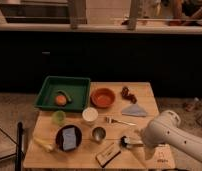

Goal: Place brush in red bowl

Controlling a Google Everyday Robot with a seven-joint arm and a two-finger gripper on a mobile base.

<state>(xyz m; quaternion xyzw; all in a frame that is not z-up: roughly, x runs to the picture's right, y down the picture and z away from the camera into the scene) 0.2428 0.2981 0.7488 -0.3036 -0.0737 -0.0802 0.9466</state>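
The brush (125, 142) lies on the wooden table (144, 102) near the front, its dark round head to the left and its white handle running right under my arm. My gripper (141, 144) is at the lower left end of the white arm (166, 132), right at the brush handle. The red bowl (103, 97) stands at the back middle of the table, well away from the brush.
A green tray (49, 95) holding food stands at the back left. A fork (119, 121), a grey cloth (134, 111), a metal cup (98, 134), a white cup (90, 115), a green cup (58, 117), a dark bowl with a blue item (69, 138) and a black-and-tan block (108, 154) lie around.
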